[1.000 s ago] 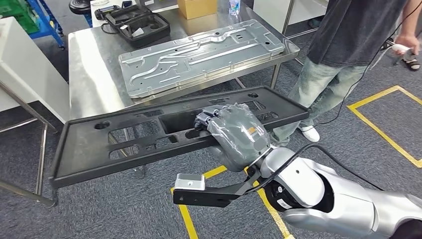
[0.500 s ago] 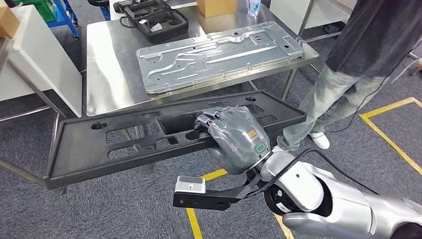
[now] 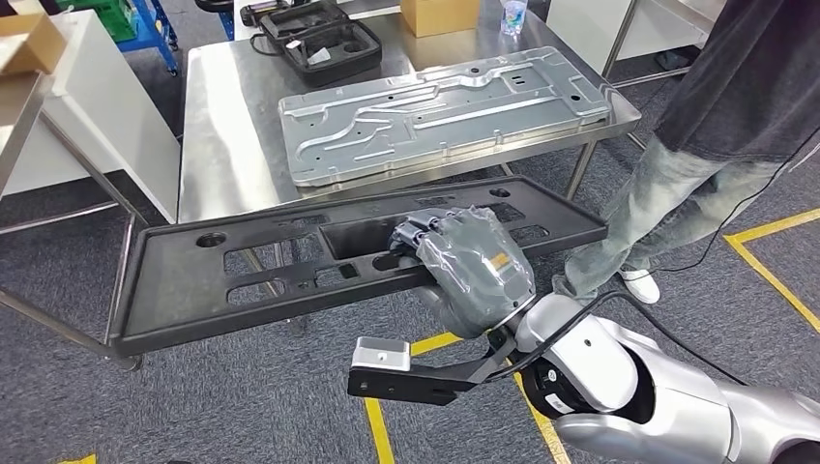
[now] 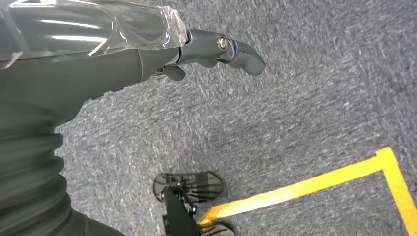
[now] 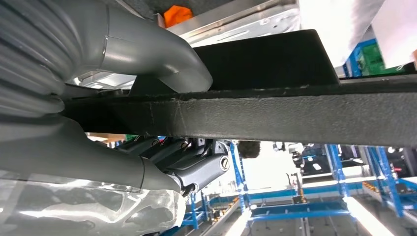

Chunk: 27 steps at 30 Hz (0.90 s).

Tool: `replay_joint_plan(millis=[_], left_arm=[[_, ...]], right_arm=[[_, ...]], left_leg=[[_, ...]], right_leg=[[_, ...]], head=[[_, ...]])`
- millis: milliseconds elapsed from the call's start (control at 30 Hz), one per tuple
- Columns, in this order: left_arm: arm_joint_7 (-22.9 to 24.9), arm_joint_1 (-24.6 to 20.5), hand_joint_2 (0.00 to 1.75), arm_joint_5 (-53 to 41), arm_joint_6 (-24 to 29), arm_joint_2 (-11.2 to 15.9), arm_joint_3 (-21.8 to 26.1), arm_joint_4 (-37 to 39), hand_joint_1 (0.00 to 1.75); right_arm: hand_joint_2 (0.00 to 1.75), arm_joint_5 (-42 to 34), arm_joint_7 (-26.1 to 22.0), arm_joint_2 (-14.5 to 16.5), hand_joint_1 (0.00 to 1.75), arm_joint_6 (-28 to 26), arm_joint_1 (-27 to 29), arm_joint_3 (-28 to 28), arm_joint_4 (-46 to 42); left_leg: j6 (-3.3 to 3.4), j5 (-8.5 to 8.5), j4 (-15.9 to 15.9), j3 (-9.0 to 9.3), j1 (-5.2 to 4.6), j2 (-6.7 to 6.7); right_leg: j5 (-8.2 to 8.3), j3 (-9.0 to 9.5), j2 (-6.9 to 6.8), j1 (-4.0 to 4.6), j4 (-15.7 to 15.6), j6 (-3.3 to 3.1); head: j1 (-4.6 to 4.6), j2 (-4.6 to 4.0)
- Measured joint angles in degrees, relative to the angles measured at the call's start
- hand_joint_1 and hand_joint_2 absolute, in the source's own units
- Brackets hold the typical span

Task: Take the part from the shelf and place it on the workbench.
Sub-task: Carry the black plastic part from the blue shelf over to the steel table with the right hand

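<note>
Part (image 3: 242, 275) matt black, probably plastic; workbench (image 3: 227, 126) brushed metal.

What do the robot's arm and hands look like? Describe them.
The right arm is glossy silver with a black joint ring, a black cable looping over it, and a black bracket carrying a silver block. The right hand and left hand are grey, ribbed at the wrist, wrapped in clear plastic film, with darker fingers.

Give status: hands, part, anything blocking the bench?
Right hand grips black part, carried level short of workbench. Left hand hangs over carpet, holding nothing. Metal panel fills much of the bench; person stands beside it.
</note>
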Motion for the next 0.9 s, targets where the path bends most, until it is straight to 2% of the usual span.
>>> replay_joint_plan(millis=[33, 100, 133, 167, 200, 267, 300, 333, 400, 467, 500, 533, 567, 633, 667, 700, 767, 833, 900], left_arm=[[0.0, 0.0, 1.75, 0.0, 0.0, 0.0, 0.0, 0.0, 0.00], [0.0, 0.0, 1.75, 0.0, 0.0, 0.1, 0.0, 0.0, 0.00], [0.0, 0.1, 1.75, -0.1, 0.0, 0.1, 0.0, 0.0, 0.00], [0.1, 0.2, 1.75, -0.1, 0.0, 0.1, 0.0, 0.0, 0.00], [0.1, 0.3, 1.75, -0.1, 0.0, 0.1, 0.0, 0.0, 0.00], [0.3, 0.3, 1.75, -0.1, 0.0, 0.2, 0.0, 0.0, 0.00], [0.3, 0.2, 1.75, -0.1, 0.0, 0.3, 0.0, 0.0, 0.00], [0.4, 0.1, 1.75, -0.2, 0.0, 0.3, 0.0, 0.0, 0.00], [0.4, 0.0, 1.75, -0.2, 0.0, 0.4, 0.0, 0.0, 0.00], [0.5, 0.0, 1.75, -0.2, 0.0, 0.4, 0.0, 0.0, 0.00], [0.6, -0.1, 1.75, -0.3, 0.0, 0.4, 0.0, 0.0, 0.00], [0.7, -0.1, 1.75, -0.3, 0.0, 0.4, 0.0, 0.0, 0.00], [0.9, -0.2, 1.75, -0.3, 0.0, 0.4, 0.0, 0.0, 0.00], [1.5, -0.2, 1.75, -0.4, 0.0, 0.4, 0.0, 0.0, 0.00], [1.9, -0.2, 1.75, -0.5, 0.0, 0.4, 0.0, 0.0, 0.00], [2.4, -0.1, 1.75, -0.6, 0.0, 0.4, 0.0, 0.0, 0.00], [3.6, 0.2, 1.75, -0.8, 0.2, 0.5, 0.0, 0.0, 0.00], [4.9, 0.4, 1.75, -0.9, 0.5, 0.6, -0.3, 0.0, 0.00], [6.0, 0.7, 1.75, -0.9, 0.7, 1.0, -1.1, 0.0, 0.00]], right_arm=[[1.75, 0.0, 0.0, 0.0, 1.75, 0.0, 0.0, -0.1, -0.1], [1.75, 0.0, 0.0, 0.0, 1.75, 0.0, 0.1, -0.1, -0.2], [1.75, 0.0, 0.0, 0.0, 1.75, 0.0, 0.3, -0.1, -0.2], [1.75, 0.0, 0.0, 0.0, 1.75, 0.0, 0.4, -0.1, -0.2], [1.75, 0.0, 0.0, -0.1, 1.75, 0.0, 0.5, -0.1, -0.3], [1.75, 0.0, -0.1, -0.1, 1.75, 0.0, 0.5, -0.1, -0.3], [1.75, 0.0, -0.1, -0.1, 1.75, 0.0, 0.4, -0.1, -0.3], [1.75, 0.0, -0.1, -0.1, 1.75, 0.0, 0.4, -0.1, -0.3], [1.75, 0.0, -0.1, -0.1, 1.75, 0.0, 0.4, -0.1, -0.4], [1.75, 0.0, -0.1, -0.1, 1.75, 0.0, 0.4, -0.2, -0.4], [1.75, 0.0, -0.1, -0.2, 1.75, 0.0, 0.3, -0.2, -0.5], [1.75, 0.0, -0.1, -0.3, 1.75, 0.0, 0.3, -0.3, -0.5], [1.75, 0.0, -0.1, -0.3, 1.75, 0.0, 0.4, -0.3, -0.5], [1.75, 0.0, -0.1, -0.4, 1.75, 0.0, 0.8, -0.2, -0.5], [1.75, 0.0, -0.1, -0.4, 1.75, 0.0, 1.0, -0.2, -0.5], [1.75, 0.0, -0.1, -0.4, 1.75, 0.0, 1.2, -0.2, -0.4], [1.75, -0.1, -0.2, -0.5, 1.75, 0.0, 1.3, -0.2, -0.4], [1.75, -0.1, -0.2, -0.6, 1.75, 0.0, 1.2, -0.2, -0.4], [1.75, -0.1, -0.3, -0.6, 1.75, 0.0, 1.2, -0.2, -0.4]], left_leg=[[-0.27, -1.46, 3.2, -1.56, 0.08, 0.30], [-0.66, -4.43, 11.7, -6.12, 0.16, 0.58], [-0.78, -4.93, 14.8, -8.08, 0.19, 0.59], [-0.85, -4.32, 15.7, -9.11, 0.23, 0.60], [-0.87, -2.53, 14.1, -8.91, 0.28, 0.63], [-0.69, 2.32, 6.3, -6.08, 0.30, 1.02], [-0.41, 3.91, 2.3, -4.36, 0.12, 1.29], [-0.08, 4.57, -0.2, -3.28, -0.08, 1.54], [0.63, 4.19, -1.6, -2.51, -0.55, 1.64], [1.23, 4.00, -2.0, -2.03, -0.41, 1.42], [1.57, 3.88, -2.2, -1.59, -0.32, 1.30], [1.93, 3.74, -2.5, -1.08, -0.21, 1.21], [2.27, 3.48, -2.5, -0.71, -0.26, 1.11], [2.74, 2.88, -2.5, -0.02, -0.33, 0.92], [2.79, 2.51, -2.5, 0.40, -0.34, 0.75], [2.75, 2.14, -2.5, 0.86, -0.32, 0.58], [2.38, 1.23, -2.4, 1.94, -0.25, 0.21], [1.74, 0.26, -2.2, 2.60, -0.45, 0.02], [1.09, -0.35, -2.2, 2.82, -0.57, 0.00]], right_leg=[[-0.09, 0.15, -0.06, -0.07, 0.0, -0.26], [-0.44, 0.42, -0.09, -0.04, 0.0, -0.56], [-0.66, 0.60, -0.10, -0.03, 0.0, -0.61], [-0.90, 0.86, -0.10, -0.03, 0.0, -0.60], [-1.18, 1.22, -0.10, -0.04, 0.0, -0.53], [-1.82, 2.06, -0.10, -0.05, 0.0, -0.24], [-2.17, 2.37, -0.09, 0.06, 0.0, 0.03], [-2.42, 2.54, -0.10, 0.14, 0.0, 0.31], [-2.81, 2.68, -0.21, 0.27, -0.1, 0.94], [-3.33, 2.89, -0.36, 0.15, 0.2, 1.52], [-3.97, 2.49, -0.40, 0.11, 1.4, 1.71], [-5.05, 1.26, -0.38, 0.10, 4.0, 1.85], [-6.35, -0.78, -0.36, 0.08, 7.7, 1.91], [-8.26, -5.72, -0.36, 0.06, 15.3, 2.04], [-7.79, -7.19, -0.36, 0.00, 16.7, 2.11], [-6.37, -7.62, -0.37, -0.08, 16.1, 2.16], [-1.23, -5.42, -0.33, -0.22, 9.0, 2.10], [1.97, -2.86, -0.23, -0.12, 2.3, 1.84], [2.00, -2.22, -0.16, 0.17, 0.6, 1.38]], head=[[-0.09, 0.01], [-0.23, 0.00], [-0.25, 0.01], [-0.25, 0.01], [-0.26, 0.00], [-0.26, 0.00], [-0.28, -0.01], [-0.29, 0.00], [-0.32, 0.00], [-0.30, 0.01], [-0.27, 0.01], [-0.22, 0.01], [-0.17, 0.01], [-0.11, 0.01], [-0.10, 0.01], [-0.09, 0.01], [-0.06, 0.01], [-0.06, 0.01], [-0.14, 0.01]])
